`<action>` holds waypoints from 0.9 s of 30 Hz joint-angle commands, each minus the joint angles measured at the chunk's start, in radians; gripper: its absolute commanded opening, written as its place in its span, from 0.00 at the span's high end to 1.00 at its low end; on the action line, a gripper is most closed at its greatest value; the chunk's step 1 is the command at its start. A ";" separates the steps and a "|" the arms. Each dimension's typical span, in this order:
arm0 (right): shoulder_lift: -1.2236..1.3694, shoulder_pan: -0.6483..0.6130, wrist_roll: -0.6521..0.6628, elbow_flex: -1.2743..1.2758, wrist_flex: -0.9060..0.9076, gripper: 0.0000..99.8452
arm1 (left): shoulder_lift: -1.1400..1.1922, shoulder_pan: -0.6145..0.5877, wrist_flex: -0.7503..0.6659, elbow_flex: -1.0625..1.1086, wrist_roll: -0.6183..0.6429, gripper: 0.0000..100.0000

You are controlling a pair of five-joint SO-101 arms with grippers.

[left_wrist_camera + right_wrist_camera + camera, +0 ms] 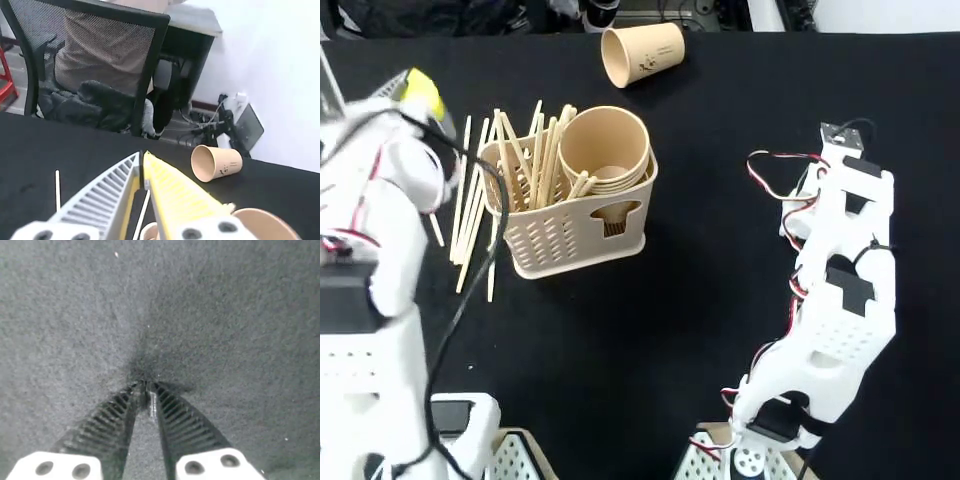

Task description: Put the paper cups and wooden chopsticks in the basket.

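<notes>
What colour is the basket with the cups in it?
Cream basket, with slotted sides; the high view shows it best.

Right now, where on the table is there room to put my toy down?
The wide black cloth between the basket and the right arm is bare, also in front of the basket. Crowded: loose chopsticks beside the left arm.

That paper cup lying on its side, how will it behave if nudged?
The paper cup would probably roll in a curve, since it tapers. It looks thin and empty, so it is likely light and easy to crush.
</notes>
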 commanded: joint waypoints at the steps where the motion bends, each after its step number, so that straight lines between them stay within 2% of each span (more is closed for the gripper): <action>1: -0.024 0.000 0.005 0.005 -0.003 0.99 | -0.120 -0.140 -0.080 0.193 -0.034 0.97; 6: -0.024 0.000 0.006 0.005 -0.003 0.99 | -0.044 -0.447 -0.046 0.271 -0.031 0.97; 13: -0.024 0.000 0.006 0.005 -0.003 0.99 | 0.245 -0.708 0.014 0.255 -0.002 0.97; 17: -0.024 0.000 0.006 0.005 -0.003 0.99 | 0.404 -0.846 -0.029 0.254 -0.002 0.97; 20: -0.024 0.000 0.006 0.005 -0.003 0.99 | 0.546 -0.905 -0.035 0.225 -0.040 0.97; 23: -0.024 0.000 0.006 0.005 -0.003 0.99 | 0.712 -0.911 -0.003 0.140 -0.075 0.97; 27: -0.024 0.000 0.006 0.005 -0.003 0.99 | 0.961 -0.938 0.017 -0.035 -0.026 0.95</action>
